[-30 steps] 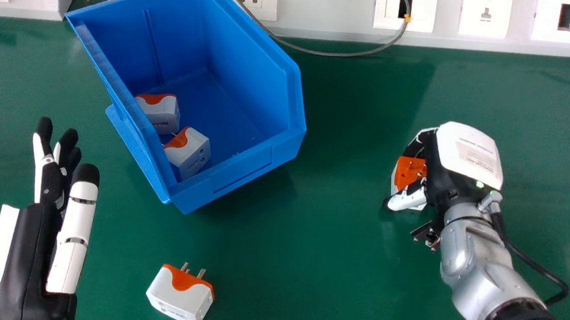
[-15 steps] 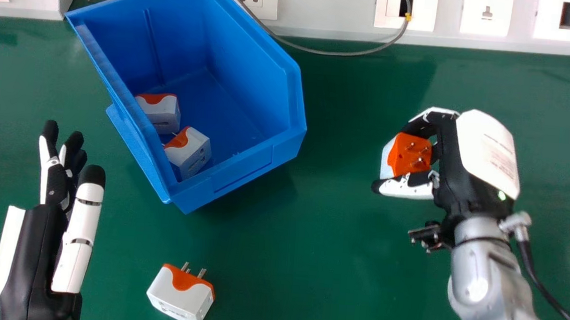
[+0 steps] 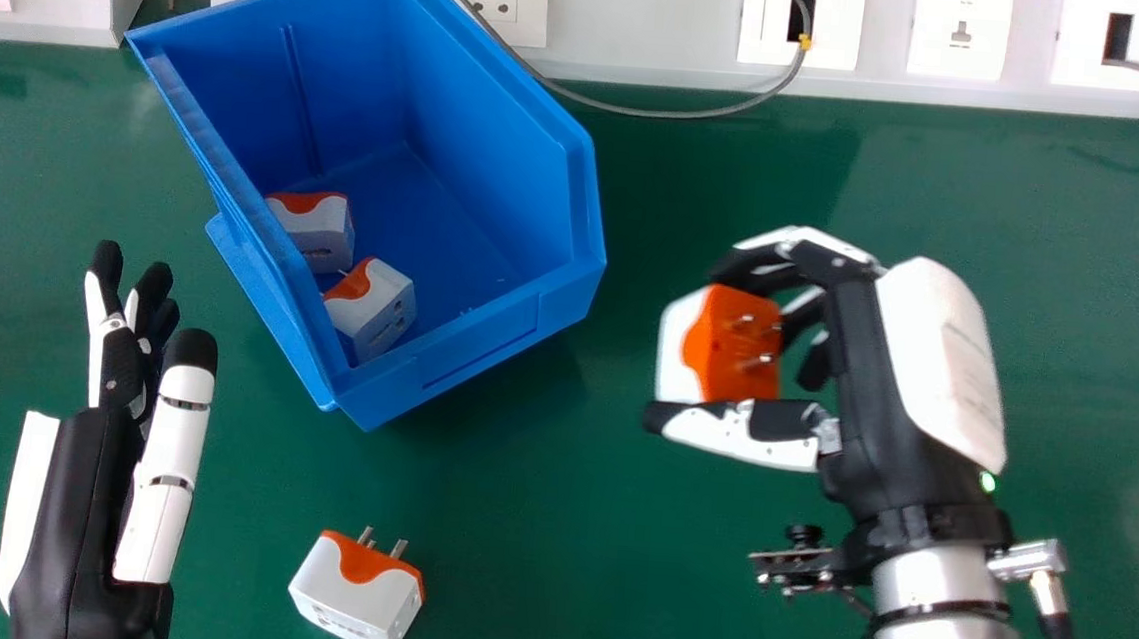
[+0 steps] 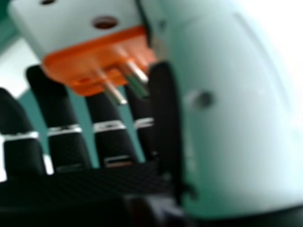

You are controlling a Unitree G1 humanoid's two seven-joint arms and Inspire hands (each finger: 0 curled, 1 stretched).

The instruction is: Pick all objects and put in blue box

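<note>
From where I stand, the green tabletop [image 3: 613, 563] spreads out under and around the blue box [image 3: 482, 143], with a white socket panel [image 3: 650, 24] running along behind the box. The box sits at an angle, its open top showing the inside. Well to the right of it is the robot's right hand [image 3: 866, 380], on its silver forearm. Its fingers [image 3: 754, 262] are bent and, together with the thumb [image 3: 742, 434], close firmly around a white-and-orange plug adapter [image 3: 733, 341]. That adapter is outside the box, between it and the palm, with its orange pin face turned away from the box. Left of the box and nearer the robot, I see the left hand [image 3: 81, 496], fingers extended and loosely spread, holding nothing.

A grey cable [image 3: 644, 113] loops across behind and to the right of the box. In front of the box, well apart from it, another plug adapter [image 3: 355, 595] lies on the tabletop with its metal pins pointing toward the box. Two more are down inside, by the box's left wall: one adapter [image 3: 375, 311] nearer the robot, and just beyond it a second adapter [image 3: 315, 232].
</note>
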